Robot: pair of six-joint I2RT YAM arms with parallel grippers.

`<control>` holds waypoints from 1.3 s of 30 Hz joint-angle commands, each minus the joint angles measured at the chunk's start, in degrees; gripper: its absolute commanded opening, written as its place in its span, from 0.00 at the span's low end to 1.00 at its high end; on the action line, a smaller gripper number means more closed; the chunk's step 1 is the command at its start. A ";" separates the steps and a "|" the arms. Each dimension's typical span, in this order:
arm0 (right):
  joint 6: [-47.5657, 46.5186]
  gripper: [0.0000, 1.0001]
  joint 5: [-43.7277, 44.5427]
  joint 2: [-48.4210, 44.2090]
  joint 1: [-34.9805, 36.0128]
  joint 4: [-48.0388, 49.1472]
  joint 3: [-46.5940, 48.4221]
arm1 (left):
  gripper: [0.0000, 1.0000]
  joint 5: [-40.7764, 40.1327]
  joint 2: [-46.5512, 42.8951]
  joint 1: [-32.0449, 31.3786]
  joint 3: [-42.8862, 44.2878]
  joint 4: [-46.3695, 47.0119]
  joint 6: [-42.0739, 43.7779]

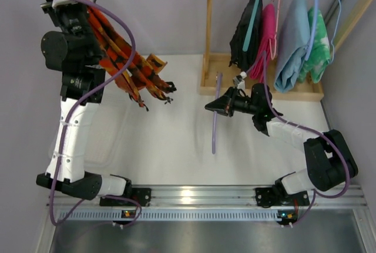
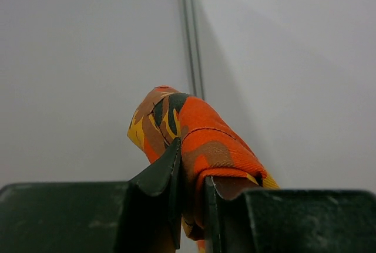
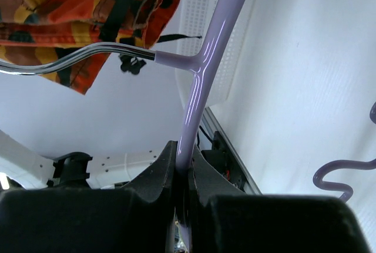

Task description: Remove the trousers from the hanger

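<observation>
Over the far left of the table (image 1: 176, 153), the trousers (image 1: 126, 59) are hanging high, with the left gripper (image 2: 191, 171) pinching a fold of their fabric. To their right, well apart, the hanger (image 1: 215, 130) is dangling above the table's middle, the right gripper (image 3: 183, 168) clamping 1 lilac bar.
</observation>
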 commanded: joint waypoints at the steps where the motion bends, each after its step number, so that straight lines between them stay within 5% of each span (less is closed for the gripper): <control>1: -2.58 0.00 -0.93 -2.04 0.88 3.47 3.21 | 0.00 0.48 -0.99 4.44 4.19 11.20 1.56; 21: -3.02 0.00 -2.68 -0.63 0.97 2.42 6.03 | 0.00 4.00 -6.61 30.62 -10.56 11.02 -4.33; 29: -3.54 0.00 -2.51 0.07 0.97 2.06 6.20 | 0.00 5.85 -10.38 32.75 -13.21 10.23 -4.16; 39: -3.19 0.00 -2.60 1.21 1.06 1.89 7.43 | 0.00 5.94 -20.40 32.75 -29.63 12.34 3.48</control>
